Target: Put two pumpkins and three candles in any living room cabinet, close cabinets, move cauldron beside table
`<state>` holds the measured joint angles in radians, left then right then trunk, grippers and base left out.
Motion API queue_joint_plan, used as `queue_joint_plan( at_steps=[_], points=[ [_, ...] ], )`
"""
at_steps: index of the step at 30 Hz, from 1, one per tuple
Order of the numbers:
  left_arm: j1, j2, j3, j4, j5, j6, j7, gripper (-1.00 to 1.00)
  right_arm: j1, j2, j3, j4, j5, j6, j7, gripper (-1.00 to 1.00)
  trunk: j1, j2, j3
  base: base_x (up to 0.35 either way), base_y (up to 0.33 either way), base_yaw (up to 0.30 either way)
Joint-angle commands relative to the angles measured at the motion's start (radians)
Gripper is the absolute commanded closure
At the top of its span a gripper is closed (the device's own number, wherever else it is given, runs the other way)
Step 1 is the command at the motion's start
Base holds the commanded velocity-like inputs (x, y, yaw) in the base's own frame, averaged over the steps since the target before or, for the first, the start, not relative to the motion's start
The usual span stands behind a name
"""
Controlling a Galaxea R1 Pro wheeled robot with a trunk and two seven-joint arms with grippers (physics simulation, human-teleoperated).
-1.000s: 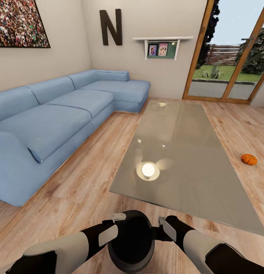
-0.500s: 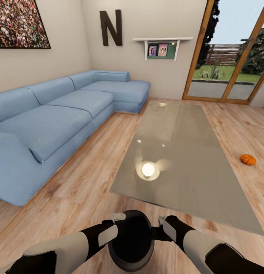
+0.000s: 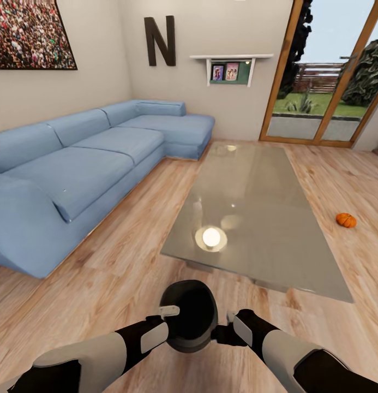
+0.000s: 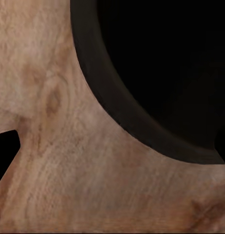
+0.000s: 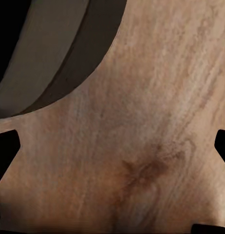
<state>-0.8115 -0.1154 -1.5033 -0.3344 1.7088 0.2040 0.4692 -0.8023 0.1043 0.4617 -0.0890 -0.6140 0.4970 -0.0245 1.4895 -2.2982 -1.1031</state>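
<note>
Centrally, close to the trunk, find the black cauldron [image 3: 189,315], mouth up, low over the plank floor [image 3: 129,256]; cannot tell whether resting on it or just lifted. Not squeezed from both sides, it seems: left gripper [image 3: 168,315] perhaps against its left flank, right gripper [image 3: 230,319] only near its right. In the right wrist view, see both fingertips set wide apart over bare planks with the cauldron's rim off to one side, so open and closed on nothing. As for the left gripper, cannot tell: one fingertip at the frame edge, the other side lost in the cauldron's black. Just beyond, note the near edge of the glass worktop [image 3: 254,207], close but not touching; probably near enough to count as next to it. Farther right, spot one orange pumpkin [image 3: 346,220] loose on the floor, not yet put away. To the left, the blue sofa [image 3: 74,180].
</note>
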Motion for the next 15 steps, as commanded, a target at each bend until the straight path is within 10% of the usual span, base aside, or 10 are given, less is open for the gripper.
queue_joint_plan(
  at_steps=[1, 15],
  points=[
    [0.000, 0.000, 0.000, 0.000, 0.000, 0.000, 0.000, -1.00, 0.000, 0.000, 0.000, 0.000, 0.000, 0.000, 0.000, -1.00, 0.000, 0.000, 0.000, -0.267, 0.000, 0.000],
    [0.000, 0.000, 0.002, 0.000, 0.000, -0.001, -0.001, -1.00, 0.000, 0.000, 0.000, 0.000, 0.000, -0.001, 0.000, -1.00, 0.000, 0.000, 0.000, -0.269, 0.000, 0.000]
  ],
)
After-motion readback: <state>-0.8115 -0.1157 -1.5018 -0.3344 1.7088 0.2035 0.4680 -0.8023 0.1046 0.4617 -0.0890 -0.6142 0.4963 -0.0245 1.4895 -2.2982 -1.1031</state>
